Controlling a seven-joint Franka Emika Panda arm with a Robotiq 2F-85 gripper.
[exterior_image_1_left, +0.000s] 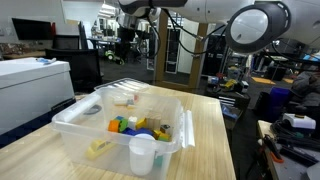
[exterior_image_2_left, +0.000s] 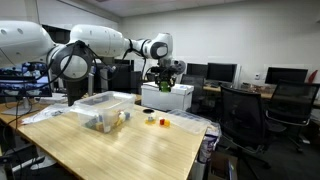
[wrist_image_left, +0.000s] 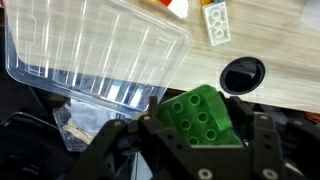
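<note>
Pinching the green block (wrist_image_left: 203, 112) high above the table (wrist_image_left: 285, 60) (by two sides only, it seems), the gripper (wrist_image_left: 205, 135) could lose it to a jolt, bouncing it off the clear container (wrist_image_left: 90, 50).

An exterior view sits low and close at the near edge of the table (exterior_image_1_left: 210, 130). The clear bin (exterior_image_1_left: 70, 125) fills its foreground, and it faces across the wood toward the lab beyond, with the arm (exterior_image_1_left: 250, 22) crossing its top edge. An exterior view stands well back beyond a table corner and takes in most of the table (exterior_image_2_left: 150, 145), the clear bin (exterior_image_2_left: 100, 112) toward its far end and the arm's full reach. Both exterior views share the clear bin and the tabletop. The wrist view looks steeply down, very near, past the gripper (wrist_image_left: 200, 135) and its green block (wrist_image_left: 205, 108) onto a table edge, where a clear lid (wrist_image_left: 100, 55) lies.
</note>
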